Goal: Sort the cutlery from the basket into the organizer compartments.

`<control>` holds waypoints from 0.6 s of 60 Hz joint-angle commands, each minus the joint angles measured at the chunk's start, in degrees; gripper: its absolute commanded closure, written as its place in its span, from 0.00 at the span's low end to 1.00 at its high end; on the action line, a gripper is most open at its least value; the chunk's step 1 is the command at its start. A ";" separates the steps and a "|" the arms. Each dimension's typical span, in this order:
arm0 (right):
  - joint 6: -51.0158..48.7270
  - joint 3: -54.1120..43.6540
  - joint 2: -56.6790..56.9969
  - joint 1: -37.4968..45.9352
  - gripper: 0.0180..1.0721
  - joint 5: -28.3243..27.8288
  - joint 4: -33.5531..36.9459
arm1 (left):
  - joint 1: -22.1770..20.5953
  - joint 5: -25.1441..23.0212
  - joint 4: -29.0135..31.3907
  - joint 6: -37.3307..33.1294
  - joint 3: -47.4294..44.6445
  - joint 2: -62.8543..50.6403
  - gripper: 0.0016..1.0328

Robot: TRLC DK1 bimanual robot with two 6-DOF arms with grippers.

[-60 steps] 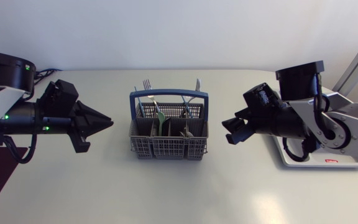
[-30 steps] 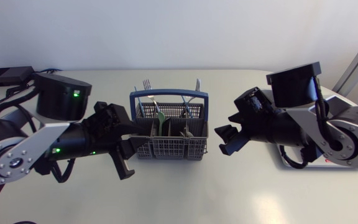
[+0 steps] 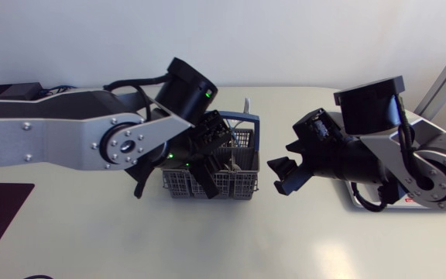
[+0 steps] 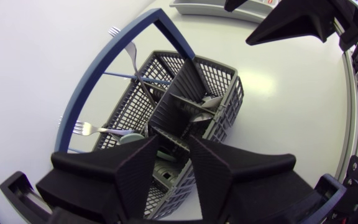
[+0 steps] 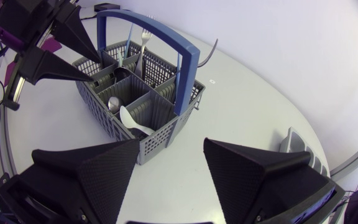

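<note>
**Left gripper over the cutlery basket, right gripper beside it**

The grey cutlery basket [image 3: 235,184] is seen at the middle of the table [image 3: 91,232], its long axis laid across the table from left to right. Its blue handle [image 3: 252,121] is arched along that same axis.

The cutlery is stood on end in the compartments, handles down. A fork [image 5: 144,38] is pointed tines up and leaned slightly toward the far side of the table. A pale spoon [image 5: 132,119] is leaned in the compartment nearest the right gripper, bowl uppermost.

The left gripper [image 4: 174,146] is held above the basket's left half and pointed down at the inner dividers. Its fingers are parted by a narrow gap, and nothing is pinched between them.

The right gripper [image 5: 171,144] is held well above the table, just beside the basket's right end and apart from it, pointed toward it. Its fingers are spread wide, with nothing gripped.

The white organizer [image 5: 296,144] is placed at the table's right side, partly hidden under the right arm and well apart from the basket.
</note>
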State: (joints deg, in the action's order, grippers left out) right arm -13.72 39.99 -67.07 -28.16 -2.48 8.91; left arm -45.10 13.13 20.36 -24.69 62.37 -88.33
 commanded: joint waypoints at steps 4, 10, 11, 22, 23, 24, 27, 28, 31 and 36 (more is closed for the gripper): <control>0.88 -1.93 0.36 -0.93 0.27 0.72 0.59 | -1.39 2.43 4.69 3.86 4.78 -4.30 0.64; 1.59 -1.75 -0.17 -1.54 0.25 1.25 0.59 | -1.22 4.19 6.80 4.56 6.45 -5.71 0.64; 1.59 -1.67 -0.26 -1.81 0.25 1.43 0.59 | -1.13 4.19 6.97 4.82 6.63 -5.80 0.64; 2.29 -1.23 -1.49 -3.04 0.25 2.39 0.59 | -1.57 9.02 7.94 6.67 7.42 -6.32 0.64; 2.29 -1.14 -1.57 -3.13 0.25 2.39 0.59 | -1.57 9.73 7.94 6.85 7.42 -6.41 0.64; 2.38 -1.05 -1.57 -3.13 0.25 2.48 0.59 | -1.57 10.08 7.94 6.93 7.42 -6.59 0.64; 2.38 -0.70 -1.84 -3.13 0.25 2.57 0.67 | -1.83 11.57 7.94 7.11 7.77 -7.38 0.65; 2.55 -0.61 -1.93 -3.13 0.25 2.57 0.67 | -1.83 11.75 7.94 7.11 7.94 -7.64 0.65; 2.64 -0.44 -2.10 -3.13 0.25 2.74 0.76 | -1.92 12.36 7.94 7.29 8.30 -8.17 0.65; 2.90 -0.26 -2.54 -3.39 0.25 3.10 0.76 | -2.01 12.89 7.94 7.29 9.00 -8.70 0.67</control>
State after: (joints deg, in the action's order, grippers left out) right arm -12.03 39.72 -68.38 -30.81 0.10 9.06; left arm -46.48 25.04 27.62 -19.00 69.30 -95.57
